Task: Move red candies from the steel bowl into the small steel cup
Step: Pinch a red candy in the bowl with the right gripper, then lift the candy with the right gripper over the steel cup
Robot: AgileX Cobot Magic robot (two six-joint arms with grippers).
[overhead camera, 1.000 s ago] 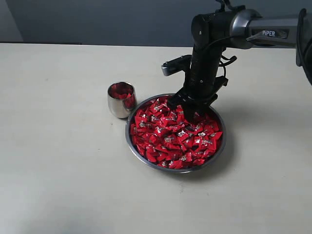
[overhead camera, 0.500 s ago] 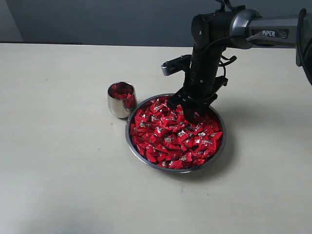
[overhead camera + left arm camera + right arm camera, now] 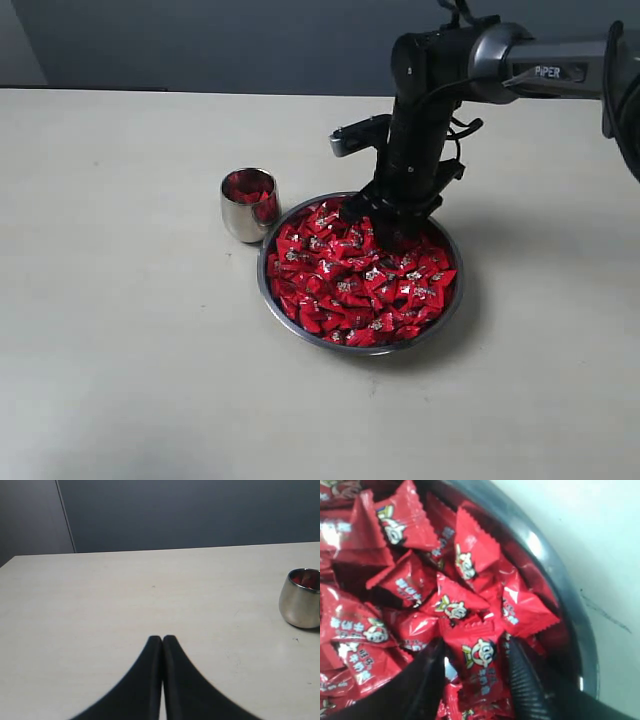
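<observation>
The steel bowl [image 3: 263, 287] sits mid-table, heaped with red candies [image 3: 355, 282]. The small steel cup [image 3: 245, 218] stands just beyond its left rim and holds a few red candies. My right gripper [image 3: 386, 228] points down into the far side of the heap. In the right wrist view this gripper [image 3: 475, 647] has its ribbed fingers [image 3: 522, 680] on both sides of one red candy [image 3: 481, 661], close to the bowl's wall [image 3: 570, 610]. My left gripper [image 3: 162, 639] is shut with nothing in it, high over bare table, and the cup [image 3: 300, 605] stands well off to its side.
The pale table [image 3: 120, 330] runs wide around the bowl and cup. A dark grey wall [image 3: 200, 40] backs the far edge. The right arm's wrist camera bracket [image 3: 352, 136] juts out above the bowl's far rim.
The right gripper has barely moved at the far side of the heap. Bowl and cup have not moved.
</observation>
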